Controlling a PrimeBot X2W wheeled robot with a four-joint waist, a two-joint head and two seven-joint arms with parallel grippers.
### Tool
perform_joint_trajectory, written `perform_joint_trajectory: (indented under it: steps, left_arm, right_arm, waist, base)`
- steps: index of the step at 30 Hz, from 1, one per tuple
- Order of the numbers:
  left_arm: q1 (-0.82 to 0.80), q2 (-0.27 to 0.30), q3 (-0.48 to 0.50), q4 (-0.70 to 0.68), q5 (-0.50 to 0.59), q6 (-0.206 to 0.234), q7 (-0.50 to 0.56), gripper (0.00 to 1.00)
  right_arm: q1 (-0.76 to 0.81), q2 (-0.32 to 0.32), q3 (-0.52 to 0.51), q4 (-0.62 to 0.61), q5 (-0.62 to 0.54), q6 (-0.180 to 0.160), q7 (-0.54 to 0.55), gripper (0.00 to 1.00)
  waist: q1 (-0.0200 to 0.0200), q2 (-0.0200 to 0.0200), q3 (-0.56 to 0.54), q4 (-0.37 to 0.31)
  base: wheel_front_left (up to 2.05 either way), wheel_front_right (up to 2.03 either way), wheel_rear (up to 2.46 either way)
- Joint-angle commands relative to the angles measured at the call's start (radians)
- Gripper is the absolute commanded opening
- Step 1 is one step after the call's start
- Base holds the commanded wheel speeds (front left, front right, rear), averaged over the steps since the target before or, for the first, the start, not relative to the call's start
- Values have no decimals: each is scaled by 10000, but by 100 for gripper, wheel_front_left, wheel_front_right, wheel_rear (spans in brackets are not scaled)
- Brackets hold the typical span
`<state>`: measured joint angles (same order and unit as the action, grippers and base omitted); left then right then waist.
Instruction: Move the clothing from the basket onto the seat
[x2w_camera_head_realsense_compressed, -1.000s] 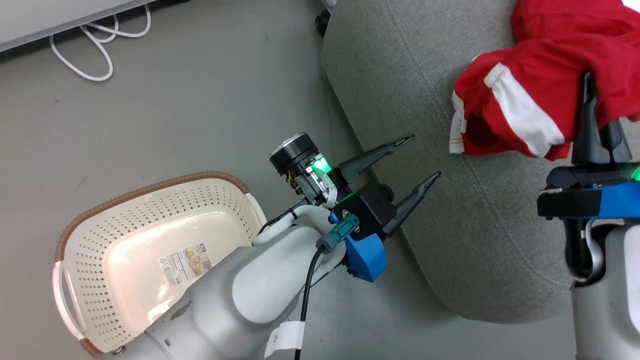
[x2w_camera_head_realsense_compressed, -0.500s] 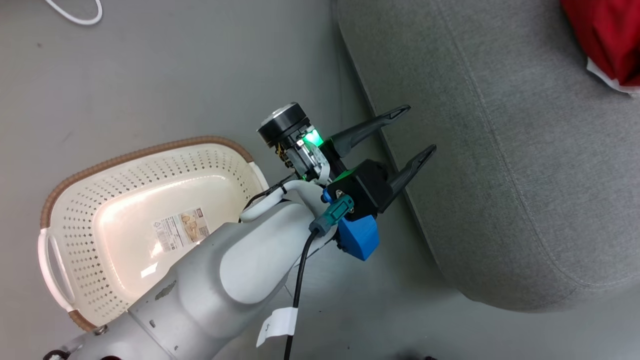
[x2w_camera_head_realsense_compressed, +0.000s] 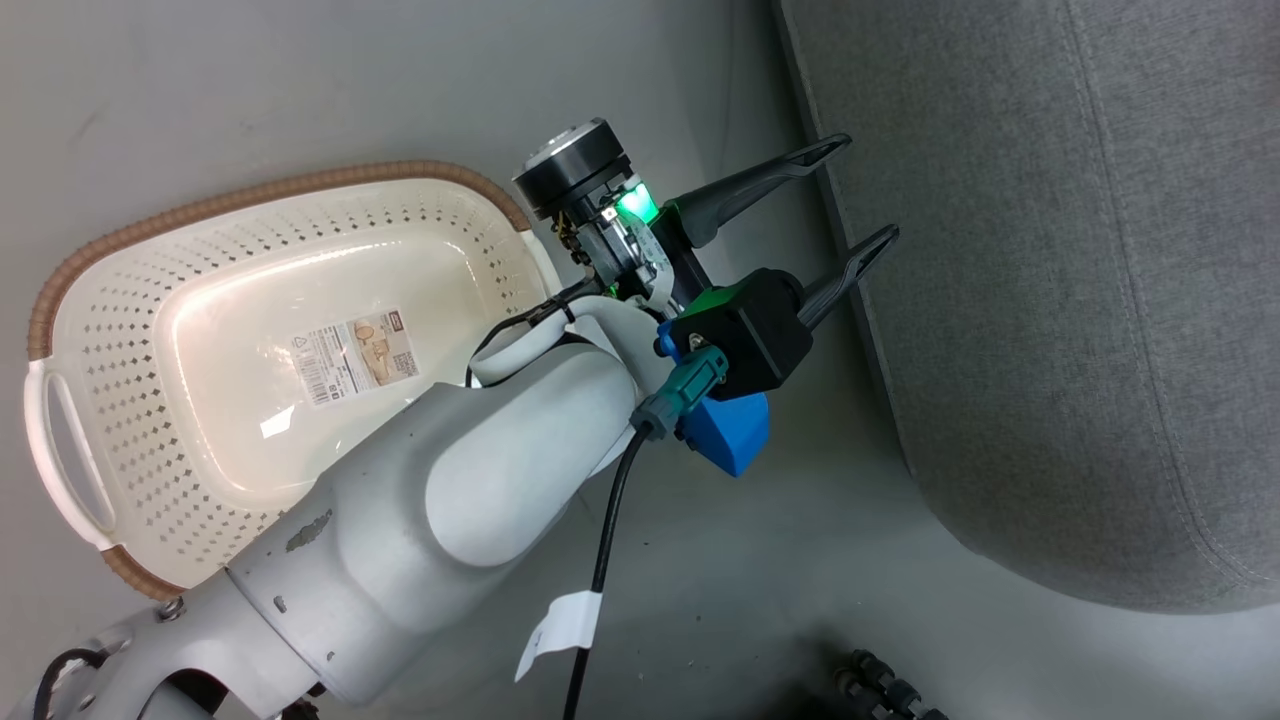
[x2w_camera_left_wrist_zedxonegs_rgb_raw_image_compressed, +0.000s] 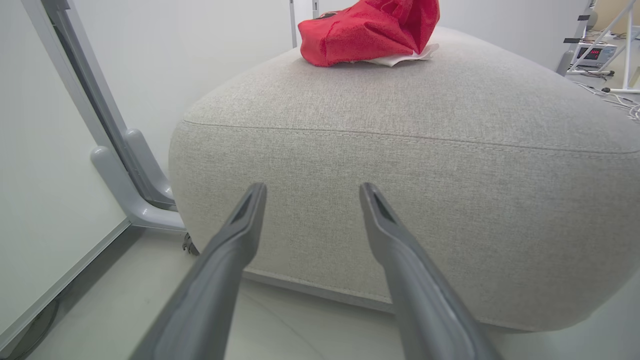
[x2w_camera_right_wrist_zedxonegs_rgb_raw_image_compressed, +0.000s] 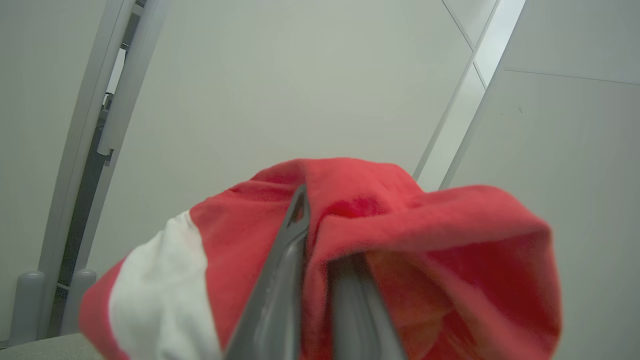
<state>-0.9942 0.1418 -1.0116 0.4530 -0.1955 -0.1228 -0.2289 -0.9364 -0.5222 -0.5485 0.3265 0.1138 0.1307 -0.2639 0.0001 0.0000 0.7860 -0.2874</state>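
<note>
One large grey seat (x2w_camera_head_realsense_compressed: 1050, 300) is seen beside the empty basket (x2w_camera_head_realsense_compressed: 250, 190), so nothing is judged left to fetch. A red garment (x2w_camera_left_wrist_zedxonegs_rgb_raw_image_compressed: 370, 32) is already laid on the seat's top. The white-striped garment (x2w_camera_right_wrist_zedxonegs_rgb_raw_image_compressed: 430, 235) is clamped between the right gripper's (x2w_camera_right_wrist_zedxonegs_rgb_raw_image_compressed: 322, 235) fingers, presumably for setting down there. The left gripper (x2w_camera_head_realsense_compressed: 865, 187) is held spread and empty. Print on the basket's barcode sticker (x2w_camera_head_realsense_compressed: 350, 355) cannot be read.

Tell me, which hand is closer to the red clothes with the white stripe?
Right. The right hand is shut on the striped red clothing. The left hand is open, pointing at the seat's side, touching no clothing.
</note>
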Motion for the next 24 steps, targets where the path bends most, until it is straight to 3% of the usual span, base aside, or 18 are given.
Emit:
perform_joint_trajectory:
  steps: [1,22,23,24]
  left_arm:
    - [-175,46,-2,-41,36,43,39,100]
    - [-375,265,-137,-122,-134,174,81,100]
    - [-358,263,-141,-107,-143,182,66,100]
    - [-334,254,-147,-92,-149,177,48,100]
  right_arm:
    - [27,-28,-38,126,-34,1,-8,0]
    - [1215,1313,-165,2276,-135,1,-6,0]
    - [1266,1378,-181,2296,-137,1,-6,24]
    - [1323,1435,-233,2304,-111,1,-6,72]
  waist:
    - [-1,0,228,54]
    - [-1,0,517,102]
    - [-1,0,482,101]
    - [-1,0,434,100]
  base:
    - [0,0,0]
    - [0,0,0]
    - [0,0,0]
    - [0,0,0]
